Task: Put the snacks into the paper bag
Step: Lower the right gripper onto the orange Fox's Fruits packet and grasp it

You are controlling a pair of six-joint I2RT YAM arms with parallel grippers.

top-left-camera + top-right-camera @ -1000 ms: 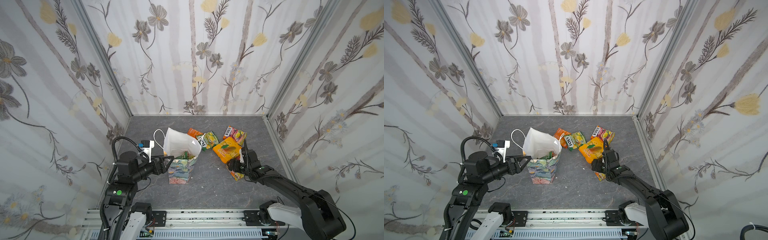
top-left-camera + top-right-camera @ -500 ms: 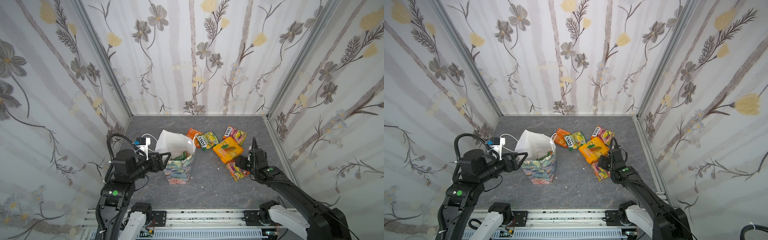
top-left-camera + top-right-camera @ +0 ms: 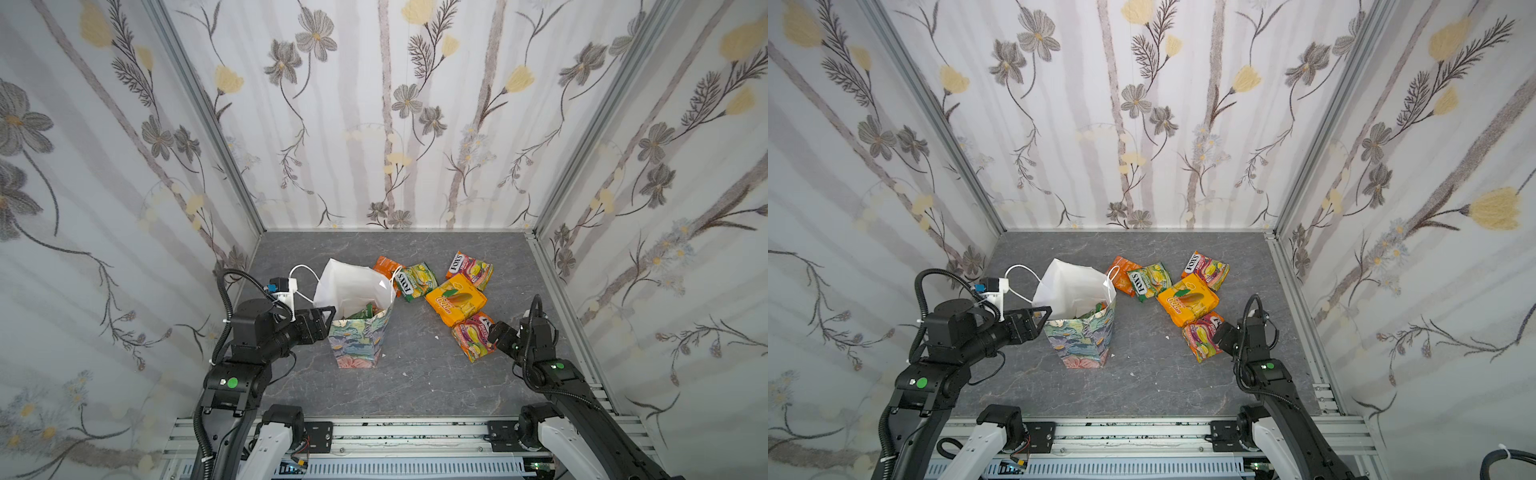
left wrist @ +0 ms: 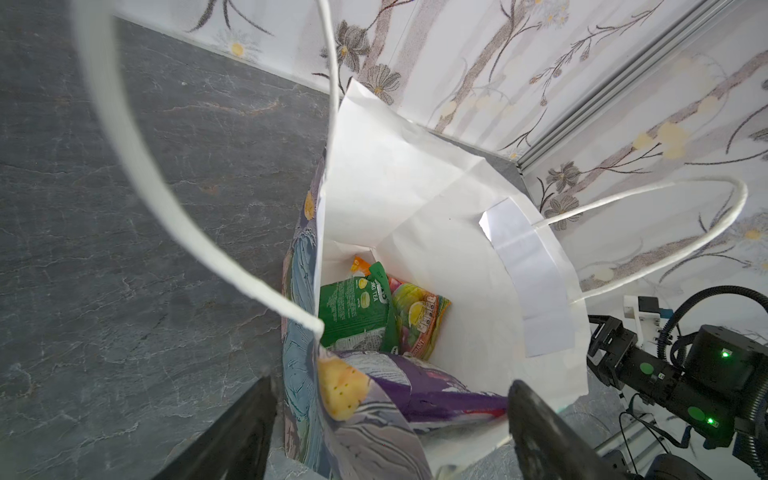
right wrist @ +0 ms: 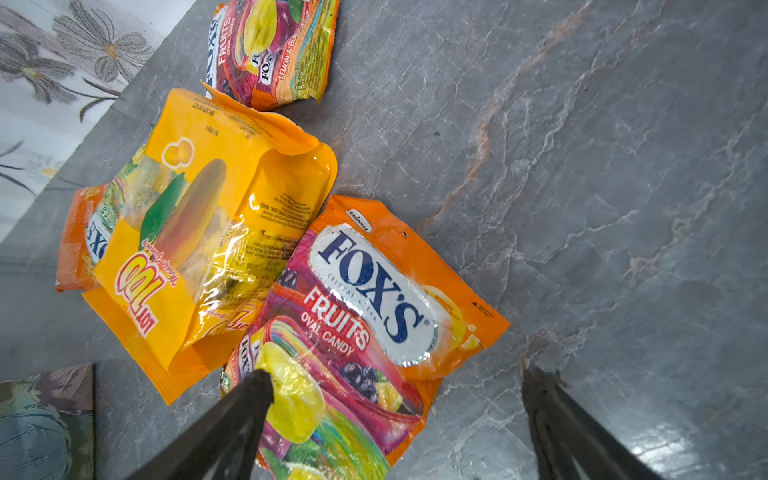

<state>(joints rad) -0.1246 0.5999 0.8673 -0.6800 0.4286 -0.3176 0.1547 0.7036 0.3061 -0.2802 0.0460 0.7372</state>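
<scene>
Top views, paper bag (image 3: 359, 336) (image 3: 1084, 340): stands mouth-up on the grey table (image 3: 415, 382), left of centre, with packets showing inside.
Top views, left gripper (image 3: 326, 318): level with the bag's left rim, fingers spread. Contact with the rim cannot be told.
Top views, packets outside the bag: five lie on the table to its right. They are the orange packet (image 3: 385, 266), yellow-green packet (image 3: 415, 280), far pink packet (image 3: 470, 269), orange-yellow pack (image 3: 456, 300) and near pink packet (image 3: 473, 338).
Top views, right gripper (image 3: 496, 334): low, at the near pink packet's right edge.
Left wrist, left gripper (image 4: 392, 384): fingers (image 4: 237, 432) are wide apart with nothing clamped. The bag's floral near wall stands between them; touch cannot be told.
Left wrist, bag contents: green packet (image 4: 357, 311), fruit-print packet (image 4: 419, 320) beside it, and purple packet (image 4: 436, 395) nearest the gripper.
Right wrist, right gripper (image 5: 399, 374): fingers (image 5: 232, 424) are wide apart and empty. One lies over the near pink packet's (image 5: 365, 311) lower corner, the other over bare table. Contact cannot be told.
Right wrist, surroundings: the orange-yellow pack (image 5: 216, 232) touches the near pink packet, and the far pink packet (image 5: 274, 50) lies beyond.
</scene>
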